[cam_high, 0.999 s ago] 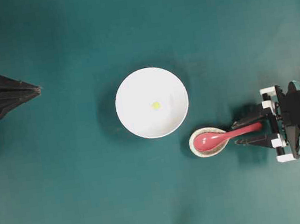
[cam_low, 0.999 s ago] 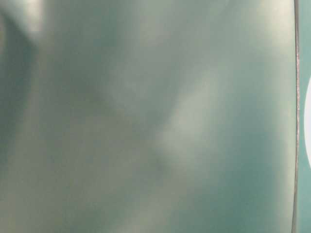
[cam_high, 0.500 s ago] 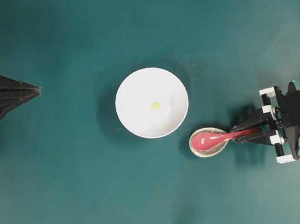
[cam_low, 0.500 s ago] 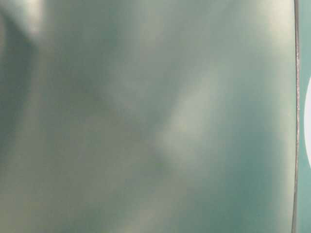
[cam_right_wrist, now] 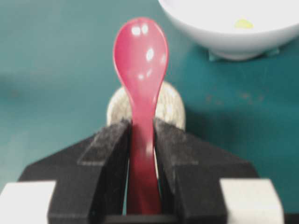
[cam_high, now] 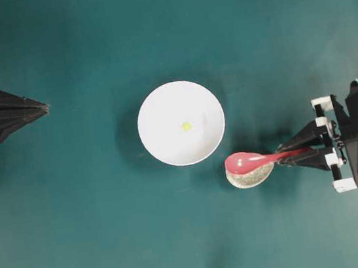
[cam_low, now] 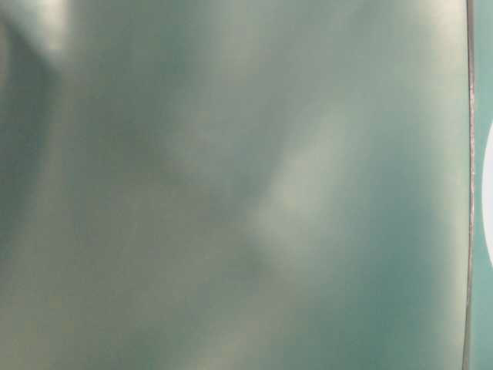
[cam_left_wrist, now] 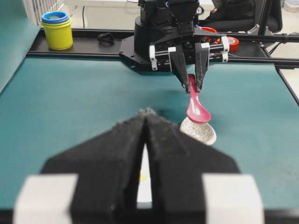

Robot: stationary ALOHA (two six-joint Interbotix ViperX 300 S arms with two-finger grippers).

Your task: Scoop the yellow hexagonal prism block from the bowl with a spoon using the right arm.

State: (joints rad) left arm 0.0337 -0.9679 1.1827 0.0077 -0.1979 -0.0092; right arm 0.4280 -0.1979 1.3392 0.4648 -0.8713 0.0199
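The right gripper (cam_high: 300, 154) has its jaws clamped on the handle of the pink-red spoon (cam_high: 252, 161), whose scoop hangs just above the small speckled dish (cam_high: 251, 177), to the right of the white bowl (cam_high: 155, 104). The yellow block (cam_high: 186, 126) lies near the bowl's middle. The step in hand looks like carrying the spoon to the bowl; it would go best with the scoop level, clearing the rim, then dipping beside the block. A second ago the jaws stood wide around the handle and the scoop lay in the dish; now it is lifted. The left gripper (cam_high: 42, 108) rests closed at the worktop's far left.
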